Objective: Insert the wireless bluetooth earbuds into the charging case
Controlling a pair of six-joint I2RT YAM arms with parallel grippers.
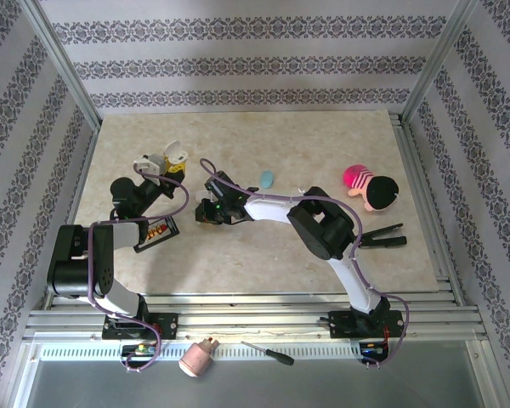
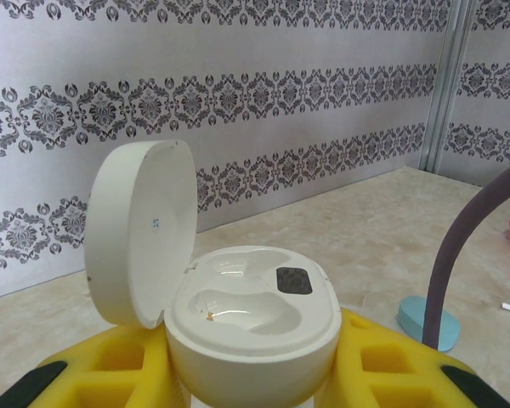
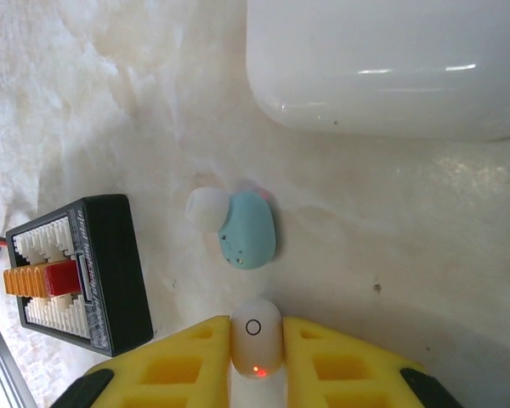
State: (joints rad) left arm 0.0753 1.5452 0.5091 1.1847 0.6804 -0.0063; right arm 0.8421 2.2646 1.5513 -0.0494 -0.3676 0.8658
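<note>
Left gripper (image 2: pixel 252 378) clamped on the open charging case (image 2: pixel 255 327), which is held upright with its lid (image 2: pixel 140 229) swung up to the left. Right gripper (image 3: pixel 257 361) closing on a white earbud (image 3: pixel 256 333). A blue-green earbud (image 3: pixel 250 231) lies on the table (image 3: pixel 110 93) just beyond it, near a black box (image 3: pixel 110 280).
</note>
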